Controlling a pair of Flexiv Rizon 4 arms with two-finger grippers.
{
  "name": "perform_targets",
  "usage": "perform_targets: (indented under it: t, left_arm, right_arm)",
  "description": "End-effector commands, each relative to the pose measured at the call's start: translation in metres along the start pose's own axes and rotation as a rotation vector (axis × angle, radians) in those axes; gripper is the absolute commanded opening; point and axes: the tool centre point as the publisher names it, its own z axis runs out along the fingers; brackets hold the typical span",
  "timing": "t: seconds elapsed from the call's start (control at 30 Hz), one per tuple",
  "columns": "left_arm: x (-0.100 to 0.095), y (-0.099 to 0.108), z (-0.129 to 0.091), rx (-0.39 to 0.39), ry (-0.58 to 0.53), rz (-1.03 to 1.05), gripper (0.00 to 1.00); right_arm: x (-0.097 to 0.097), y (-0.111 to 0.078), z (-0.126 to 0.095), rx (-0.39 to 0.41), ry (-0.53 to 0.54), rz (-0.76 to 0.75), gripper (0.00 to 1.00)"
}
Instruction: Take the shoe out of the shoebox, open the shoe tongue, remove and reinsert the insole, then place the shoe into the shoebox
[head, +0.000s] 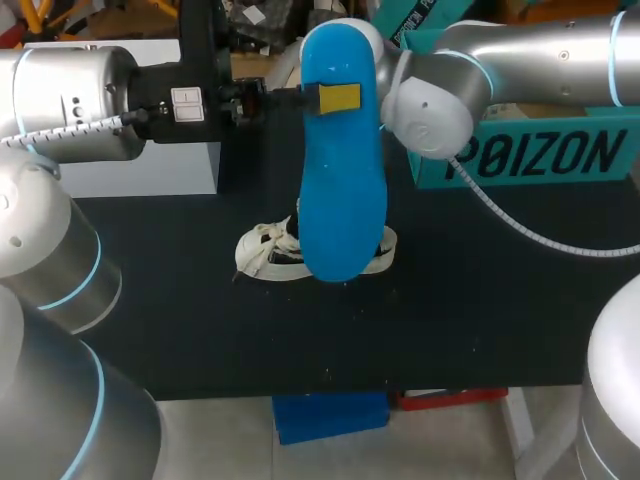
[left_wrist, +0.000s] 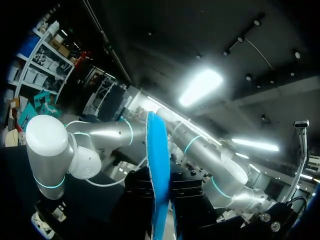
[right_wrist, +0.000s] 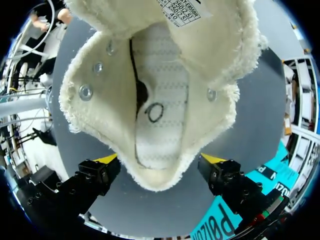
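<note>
Left pincer: clamped on insole, above shoe
Right pincer: over shoe, grip unclear
Done: insole out
Pending: reinsert, rebox

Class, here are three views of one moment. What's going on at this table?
The left gripper is shut on the blue insole and holds it up above the table, out of the shoe. The cream shoe sits on the table beneath it. Its tongue is folded back, so the right wrist view looks straight into the fleecy inside. The right gripper hangs close over the shoe's opening. The teal shoebox stands at the back of the table.
</note>
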Motion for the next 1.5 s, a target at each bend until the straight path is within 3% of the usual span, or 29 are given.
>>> perform_targets:
  t: [0.03, 0.1, 0.2, 0.3, 0.53, 0.9, 1.13, 1.23, 1.5]
  left_arm:
    - [0.001, 0.001, 0.000, -0.002, -0.004, -0.001, 0.00]
    - [0.001, 0.001, 0.000, -0.002, -0.004, -0.001, 0.00]
    - [0.001, 0.001, 0.000, -0.002, -0.004, -0.001, 0.00]
    - [0.001, 0.001, 0.000, -0.002, -0.004, -0.001, 0.00]
    - [0.001, 0.001, 0.000, -0.002, -0.004, -0.001, 0.00]
    - [0.001, 0.001, 0.000, -0.002, -0.004, -0.001, 0.00]
    - [0.001, 0.001, 0.000, -0.002, -0.004, -0.001, 0.00]
    - [0.001, 0.001, 0.000, -0.002, -0.004, -0.001, 0.00]
    - [0.001, 0.001, 0.000, -0.002, -0.004, -0.001, 0.00]
  right_arm:
    - [0.001, -0.003, -0.002, -0.022, -0.012, 0.002, 1.00]
    - [0.001, -0.006, -0.005, -0.057, -0.023, -0.003, 1.00]
    - [-0.001, -0.009, -0.011, -0.179, -0.054, 0.022, 1.00]
    - [-0.004, -0.012, -0.019, -0.226, -0.065, 0.016, 1.00]
    - [-0.013, -0.013, -0.032, -0.504, -0.131, 0.053, 1.00]
    - [-0.021, -0.008, -0.029, -0.842, -0.138, 0.059, 1.00]
    - [-0.018, -0.005, -0.015, -0.960, -0.087, 0.041, 1.00]
    - [-0.016, -0.003, -0.010, -1.053, -0.077, 0.028, 1.00]
    - [-0.009, -0.003, 0.004, -1.098, -0.051, 0.044, 1.00]
